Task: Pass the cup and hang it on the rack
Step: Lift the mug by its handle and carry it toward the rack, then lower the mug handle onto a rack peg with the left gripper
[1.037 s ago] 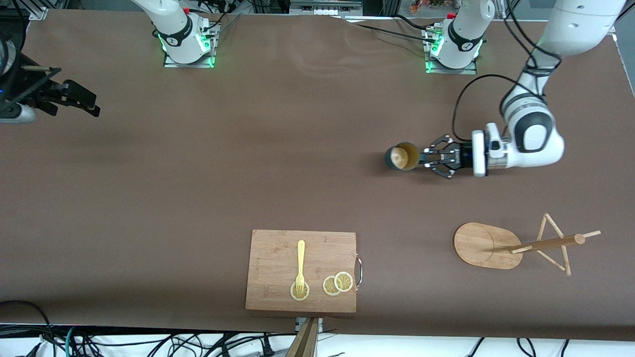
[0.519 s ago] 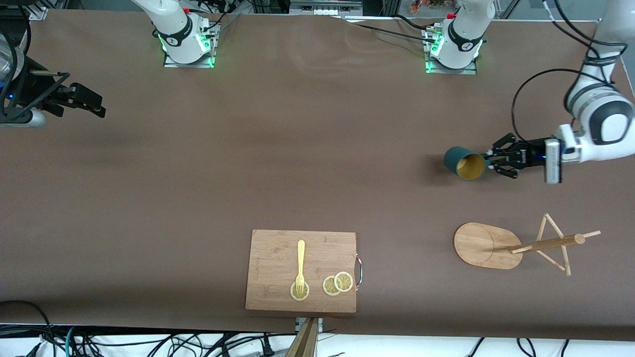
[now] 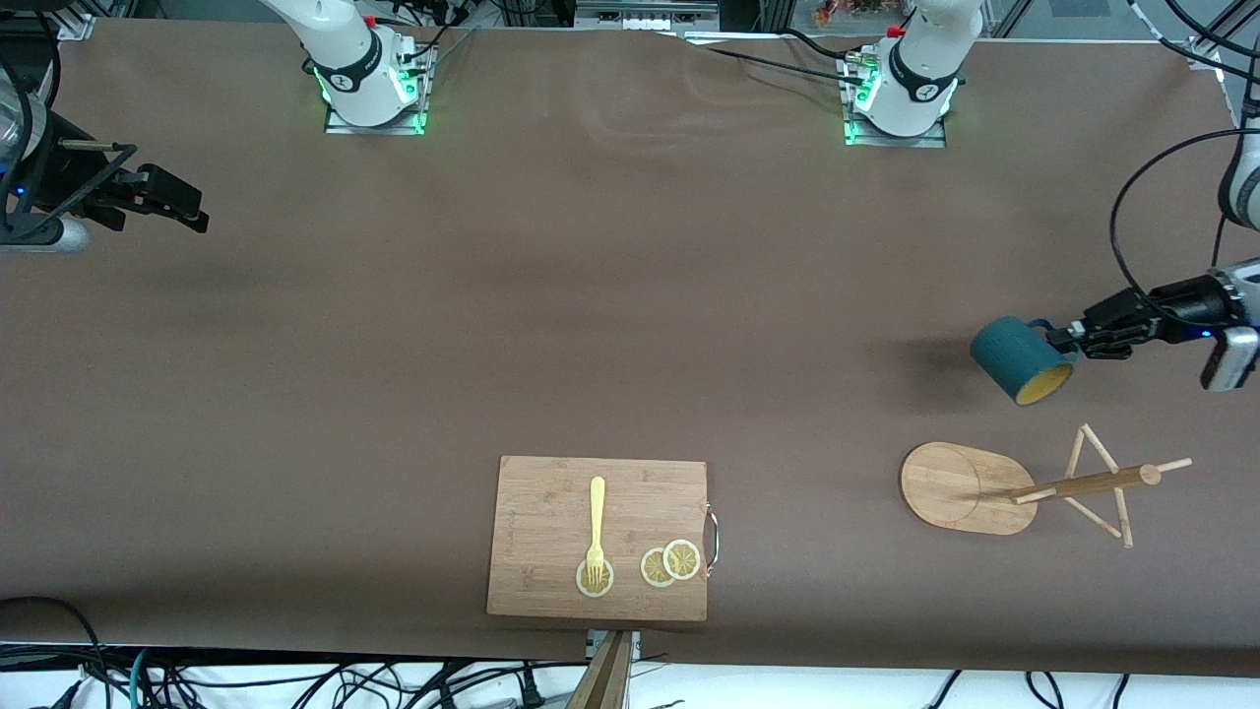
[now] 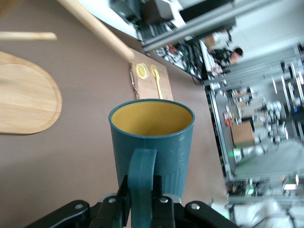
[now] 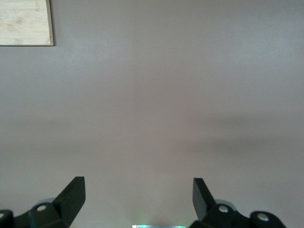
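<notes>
White arms (image 3: pixel 925 59), black cables, seemingly black jaws.

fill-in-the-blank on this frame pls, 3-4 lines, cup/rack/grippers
1. The left gripper grips the cup by its ____.
2. The rack has ____ cups hanging on it.
3. The right gripper, waiting at the right arm's end of the table, has its fingers ____.
4. On the cutting board, the fork has its tines on a ____ slice.

Missing words: handle; no; open; lemon
</notes>
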Robot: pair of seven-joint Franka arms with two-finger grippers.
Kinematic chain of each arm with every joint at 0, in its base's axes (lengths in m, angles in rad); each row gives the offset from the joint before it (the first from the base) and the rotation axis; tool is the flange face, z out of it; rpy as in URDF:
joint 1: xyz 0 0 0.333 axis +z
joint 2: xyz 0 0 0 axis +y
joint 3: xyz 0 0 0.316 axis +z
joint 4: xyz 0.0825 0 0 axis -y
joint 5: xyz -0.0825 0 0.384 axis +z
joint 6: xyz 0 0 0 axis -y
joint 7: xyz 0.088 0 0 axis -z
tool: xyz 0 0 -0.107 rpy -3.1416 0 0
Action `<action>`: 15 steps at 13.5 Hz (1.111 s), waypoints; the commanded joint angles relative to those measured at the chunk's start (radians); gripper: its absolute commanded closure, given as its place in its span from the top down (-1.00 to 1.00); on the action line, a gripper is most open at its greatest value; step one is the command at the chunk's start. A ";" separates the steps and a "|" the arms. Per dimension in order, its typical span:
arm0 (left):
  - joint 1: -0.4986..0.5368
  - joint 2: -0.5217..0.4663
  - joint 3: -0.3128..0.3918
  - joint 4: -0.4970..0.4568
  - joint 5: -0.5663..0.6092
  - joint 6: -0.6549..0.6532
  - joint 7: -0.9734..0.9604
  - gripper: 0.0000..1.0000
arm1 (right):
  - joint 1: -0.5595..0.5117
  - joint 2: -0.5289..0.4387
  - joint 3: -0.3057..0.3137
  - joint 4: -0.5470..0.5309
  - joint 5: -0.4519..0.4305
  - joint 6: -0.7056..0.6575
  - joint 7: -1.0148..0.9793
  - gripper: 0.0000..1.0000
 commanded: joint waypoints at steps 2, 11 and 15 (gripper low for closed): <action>0.008 0.033 -0.012 0.130 0.026 -0.026 -0.382 -1.00 | -0.005 0.000 0.000 0.015 0.004 -0.018 -0.013 1.00; -0.019 0.256 -0.012 0.443 0.172 -0.160 -0.938 -1.00 | -0.007 0.002 0.000 0.015 0.004 -0.020 -0.013 1.00; -0.024 0.268 -0.012 0.482 0.191 -0.166 -0.987 -1.00 | -0.007 0.000 -0.001 0.015 0.004 -0.020 -0.013 1.00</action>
